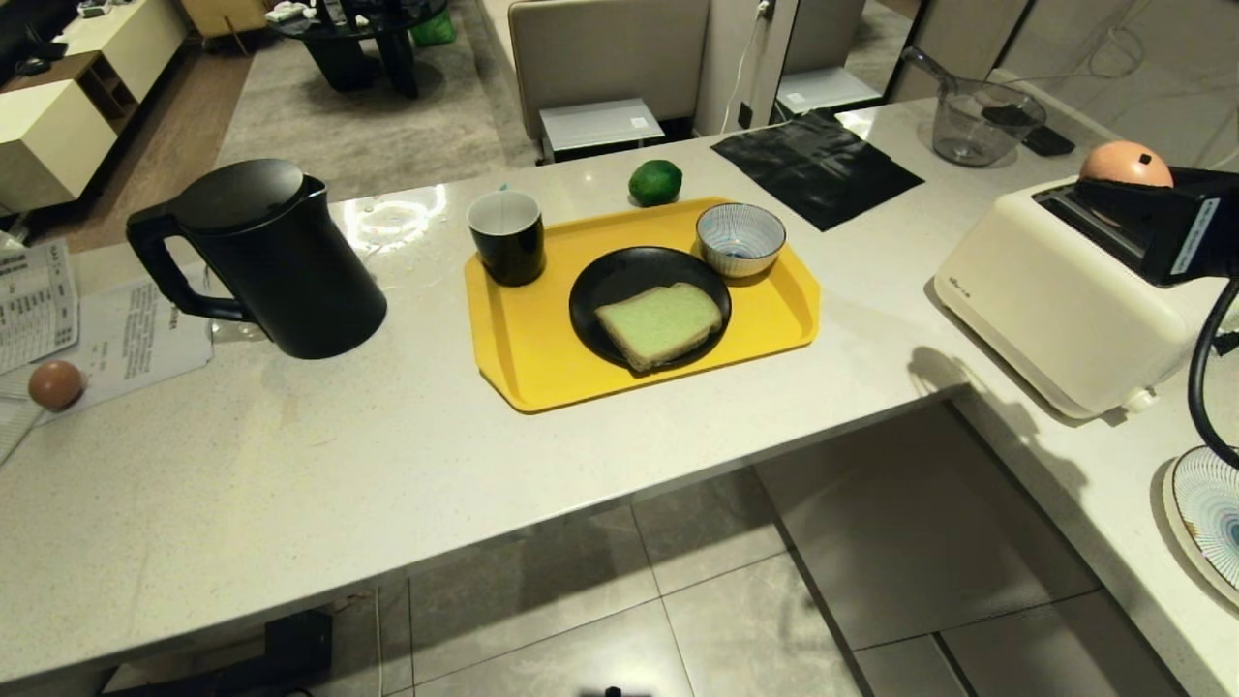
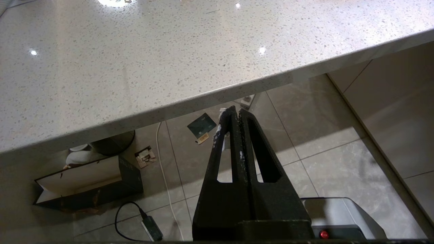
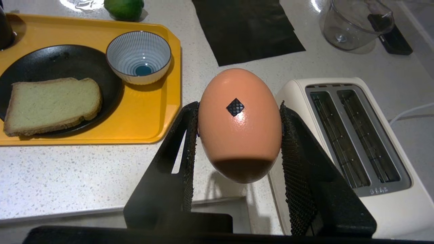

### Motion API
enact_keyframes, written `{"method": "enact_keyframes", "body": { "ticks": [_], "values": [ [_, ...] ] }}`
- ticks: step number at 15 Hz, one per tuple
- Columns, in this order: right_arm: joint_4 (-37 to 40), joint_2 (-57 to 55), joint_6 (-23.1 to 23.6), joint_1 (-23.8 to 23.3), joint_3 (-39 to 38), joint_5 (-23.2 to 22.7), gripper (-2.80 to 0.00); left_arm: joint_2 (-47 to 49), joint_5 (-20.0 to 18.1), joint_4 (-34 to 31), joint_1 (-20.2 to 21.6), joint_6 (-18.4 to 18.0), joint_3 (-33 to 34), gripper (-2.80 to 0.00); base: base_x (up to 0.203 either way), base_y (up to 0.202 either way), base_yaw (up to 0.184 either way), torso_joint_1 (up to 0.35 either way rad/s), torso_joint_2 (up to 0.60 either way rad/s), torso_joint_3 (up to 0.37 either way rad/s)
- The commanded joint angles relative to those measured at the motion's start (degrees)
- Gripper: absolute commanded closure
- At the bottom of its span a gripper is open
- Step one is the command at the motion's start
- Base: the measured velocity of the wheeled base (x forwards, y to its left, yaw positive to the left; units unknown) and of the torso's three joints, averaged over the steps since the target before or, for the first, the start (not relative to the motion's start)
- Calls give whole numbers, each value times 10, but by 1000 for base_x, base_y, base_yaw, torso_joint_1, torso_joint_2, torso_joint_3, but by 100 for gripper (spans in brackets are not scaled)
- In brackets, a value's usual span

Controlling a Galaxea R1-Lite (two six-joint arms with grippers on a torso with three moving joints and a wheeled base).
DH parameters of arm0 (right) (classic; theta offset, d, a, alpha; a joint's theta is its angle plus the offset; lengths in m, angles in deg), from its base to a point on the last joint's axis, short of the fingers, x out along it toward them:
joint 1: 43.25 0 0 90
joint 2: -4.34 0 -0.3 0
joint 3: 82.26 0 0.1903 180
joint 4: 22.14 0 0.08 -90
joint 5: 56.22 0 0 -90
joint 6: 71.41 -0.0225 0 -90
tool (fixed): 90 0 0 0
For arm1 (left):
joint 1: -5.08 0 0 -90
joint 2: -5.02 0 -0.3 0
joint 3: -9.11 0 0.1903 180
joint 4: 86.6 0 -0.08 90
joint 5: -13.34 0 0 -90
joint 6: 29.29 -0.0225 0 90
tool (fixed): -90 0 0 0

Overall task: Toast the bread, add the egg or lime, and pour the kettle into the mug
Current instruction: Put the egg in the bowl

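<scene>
A yellow tray (image 1: pixel 789 315) sits mid-counter, carrying a black plate (image 1: pixel 619 281) with the bread (image 1: pixel 661 322), a blue-and-white striped bowl (image 1: pixel 740 238) and the mug (image 1: pixel 506 235). The lime (image 1: pixel 655 182) lies on the countertop (image 1: pixel 290 484) just behind the tray, between the mug and the bowl. The kettle (image 1: pixel 266 257) stands well to the left, its handle facing printed paper sheets (image 1: pixel 116 329) whose text is too small to read; a darker brown egg (image 1: pixel 55 384) rests beside them. A black mat (image 1: pixel 816 166) and a clear measuring jug (image 1: pixel 982 121) lie at the back right.

The right gripper (image 3: pixel 239 135) hangs above the near edge of the cream two-slot toaster (image 1: pixel 1055 300), its two textured pads clamped on either side of the egg (image 3: pixel 240 125), which stands long-axis up between them and bears a small black diamond sticker. The striped bowl sits well off to the gripper's left, with open counter between. Small characters are printed on the toaster's top, unreadable.

The left gripper (image 2: pixel 235 113) hangs off the counter's front edge over tiled floor, fingers pressed together, holding nothing.
</scene>
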Motion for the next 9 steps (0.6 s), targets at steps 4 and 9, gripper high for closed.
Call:
{"method": "enact_keyframes", "body": {
  "ticks": [4, 9],
  "values": [
    [-2, -14, 1, 4, 15, 2, 0, 0, 0, 0, 0, 0, 0, 0, 19, 0, -1, -3, 1, 1],
    [-2, -13, 0, 4, 15, 8, 0, 0, 0, 0, 0, 0, 0, 0, 190, 0, 3, 6, 1, 0]
  ]
}}
